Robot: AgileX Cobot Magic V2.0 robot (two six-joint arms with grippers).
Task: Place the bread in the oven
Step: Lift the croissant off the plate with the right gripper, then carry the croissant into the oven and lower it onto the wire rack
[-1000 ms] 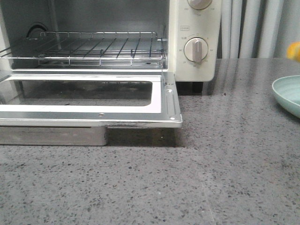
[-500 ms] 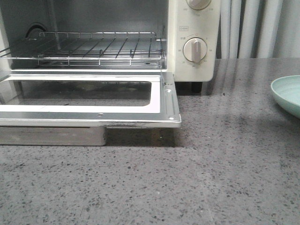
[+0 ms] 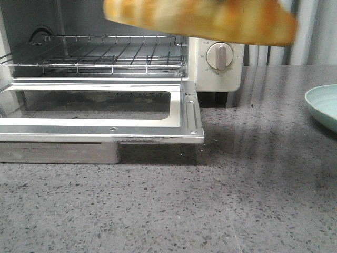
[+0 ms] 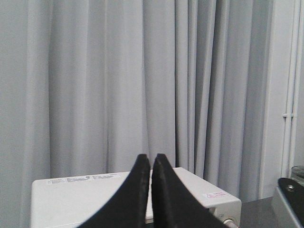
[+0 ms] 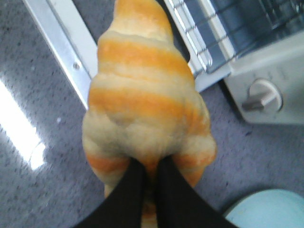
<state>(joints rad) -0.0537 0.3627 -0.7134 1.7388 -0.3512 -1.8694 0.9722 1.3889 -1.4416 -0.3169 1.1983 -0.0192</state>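
Bread [image 5: 145, 102] pinched mid-body by right gripper [image 5: 148, 178], hanging above oven [image 3: 216, 52] door, near knobs. Looks light, soft, squashable; grip gently at thick middle. Left gripper [image 4: 150, 164] pressed together, holding nothing, raised.

Both the left claw [image 4: 151, 190] and right claw [image 5: 151, 190] have smooth, tapered black fingers.

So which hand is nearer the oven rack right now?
Right. The right hand holds the bread just outside the rack; the left hand is above the oven.
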